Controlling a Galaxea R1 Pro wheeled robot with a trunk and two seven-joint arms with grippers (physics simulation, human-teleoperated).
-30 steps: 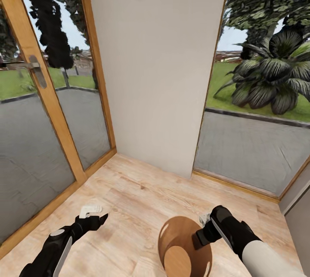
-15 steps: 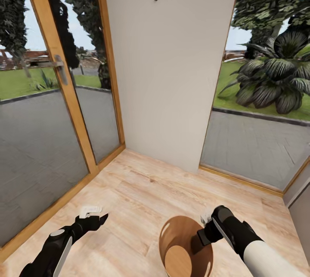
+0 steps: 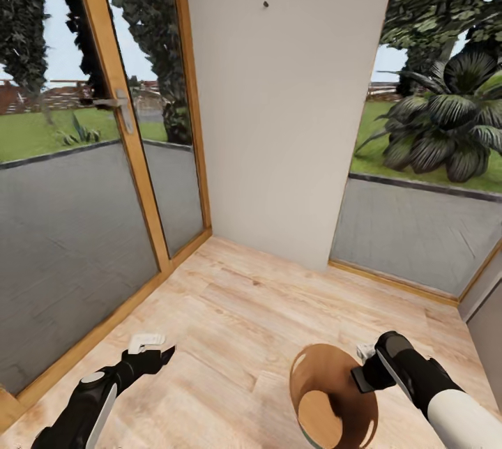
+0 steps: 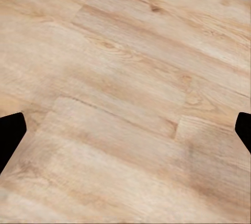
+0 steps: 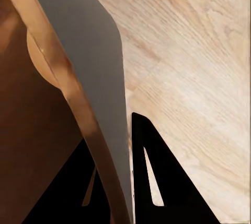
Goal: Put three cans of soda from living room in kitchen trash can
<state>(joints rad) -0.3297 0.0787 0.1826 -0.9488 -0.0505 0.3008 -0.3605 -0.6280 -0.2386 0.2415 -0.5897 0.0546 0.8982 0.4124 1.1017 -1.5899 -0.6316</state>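
White wall (image 3: 286, 107) and glass doors (image 3: 77, 177) ahead

Head view: set high, looking forward and down into a room corner, with a pale wall (image 3: 286, 100) at center frame, wood-framed glass doors (image 3: 104, 156) filling the left, a glazed panel (image 3: 418, 226) at right, and plank floor (image 3: 237, 323) across the lower half. Left wrist view: above the same plank floor (image 4: 125, 98), facing forward and down, dark fingertips (image 4: 10, 132) at both side edges. Right wrist view: very close, looking along the rim of the tash can (image 5: 78, 104), brown inside at frame left, grey outside at center, floor at right. Shared among all three: the floor; between head and right wrist: the tash can (image 3: 328, 393).
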